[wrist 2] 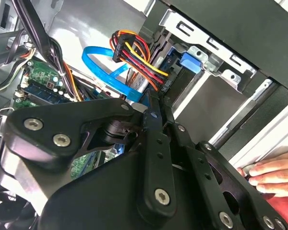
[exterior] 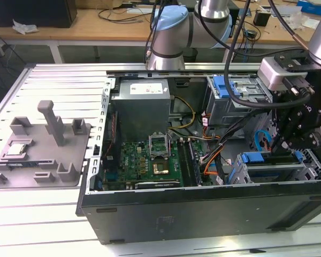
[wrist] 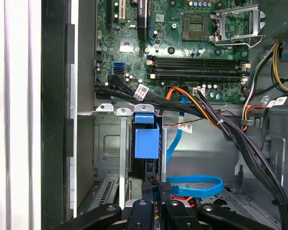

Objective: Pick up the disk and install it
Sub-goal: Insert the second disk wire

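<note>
The disk sits edge-on in the lower drive cage of the open computer case, and its blue carrier bracket shows at the cage mouth. That blue bracket stands between the cage's metal rails in the first wrist view, and its tab shows in the second wrist view. My gripper hangs over this cage at the exterior view's right. Its black fingers are nearly shut, tips slightly apart at the disk's near end. My gripper seems to hold something thin.
A blue data cable and a bundle of power wires loop close to the fingertips. The motherboard and power supply fill the case's middle. A grey fixture lies outside it. A person's hand is beside the case.
</note>
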### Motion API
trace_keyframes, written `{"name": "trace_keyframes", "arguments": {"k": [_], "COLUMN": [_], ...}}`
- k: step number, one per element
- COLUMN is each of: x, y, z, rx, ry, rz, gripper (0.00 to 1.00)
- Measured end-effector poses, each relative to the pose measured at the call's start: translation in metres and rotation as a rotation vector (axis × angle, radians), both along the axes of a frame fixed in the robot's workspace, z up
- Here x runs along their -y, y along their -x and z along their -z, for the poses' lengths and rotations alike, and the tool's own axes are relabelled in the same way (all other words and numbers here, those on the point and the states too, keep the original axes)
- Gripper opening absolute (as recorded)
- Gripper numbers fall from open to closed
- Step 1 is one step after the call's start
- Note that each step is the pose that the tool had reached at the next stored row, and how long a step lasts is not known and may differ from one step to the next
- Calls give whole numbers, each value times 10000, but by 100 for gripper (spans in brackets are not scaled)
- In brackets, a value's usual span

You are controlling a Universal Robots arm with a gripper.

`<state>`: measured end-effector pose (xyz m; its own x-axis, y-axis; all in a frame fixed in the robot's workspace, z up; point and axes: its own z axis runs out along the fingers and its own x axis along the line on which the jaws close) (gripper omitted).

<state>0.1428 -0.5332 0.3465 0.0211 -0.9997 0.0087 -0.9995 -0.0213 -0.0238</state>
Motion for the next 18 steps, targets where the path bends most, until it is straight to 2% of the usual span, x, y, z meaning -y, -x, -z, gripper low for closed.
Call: {"name": "trace_keyframes", "arguments": {"k": [18], "x": [0], "y": [-4], "z": [51], "rx": [0], "ry": [0], "rz": [-30], "gripper": [16]}}
